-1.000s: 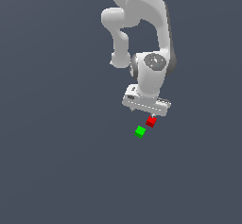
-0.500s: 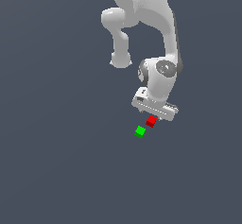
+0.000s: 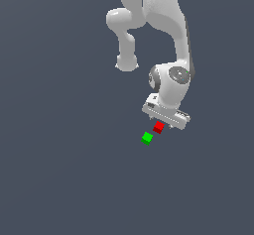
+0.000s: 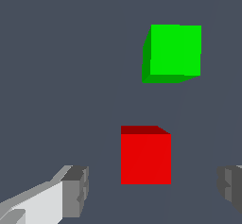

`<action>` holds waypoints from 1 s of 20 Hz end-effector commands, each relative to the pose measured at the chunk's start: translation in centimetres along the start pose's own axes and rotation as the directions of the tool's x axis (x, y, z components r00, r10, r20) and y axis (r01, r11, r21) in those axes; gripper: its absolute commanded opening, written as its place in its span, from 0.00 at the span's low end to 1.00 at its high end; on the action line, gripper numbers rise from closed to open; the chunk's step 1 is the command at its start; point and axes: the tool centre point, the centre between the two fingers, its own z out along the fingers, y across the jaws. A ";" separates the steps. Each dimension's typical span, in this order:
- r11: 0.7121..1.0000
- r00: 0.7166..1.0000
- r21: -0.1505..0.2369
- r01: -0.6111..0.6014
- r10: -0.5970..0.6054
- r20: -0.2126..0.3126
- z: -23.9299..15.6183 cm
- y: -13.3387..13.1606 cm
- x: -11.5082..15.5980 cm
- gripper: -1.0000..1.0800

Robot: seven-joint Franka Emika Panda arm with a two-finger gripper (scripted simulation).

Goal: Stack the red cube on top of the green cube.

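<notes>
We see the gripper (image 4: 150, 190) spread wide and holding nothing, its fingers (image 4: 75, 192) cut off at the wrist view's edges, with the red cube (image 4: 145, 158) between them on the surface (image 3: 59, 169). In the exterior view, right of centre, the hand hides the fingers; the green cube (image 3: 147, 138) sits just beside the red, apart

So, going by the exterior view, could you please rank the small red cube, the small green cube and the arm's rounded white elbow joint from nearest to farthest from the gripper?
1. The small bright red cube: right under the gripper, between its open fingers in the wrist view.
2. The small bright green cube: just beyond the red one, toward the exterior view's lower left, apart from it.
3. The rounded white elbow joint: well above, toward the exterior view's left.
</notes>
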 end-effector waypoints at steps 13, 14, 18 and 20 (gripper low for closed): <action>1.000 1.000 0.000 -0.001 0.001 0.000 2.1 0.1 0.1 0.96; 1.000 1.000 0.000 -0.001 0.001 0.000 2.6 0.1 0.0 0.96; 1.000 1.000 0.000 -0.001 0.001 0.000 4.3 0.1 0.0 0.96; 1.000 1.000 0.000 -0.001 0.001 0.000 4.8 0.1 0.1 0.96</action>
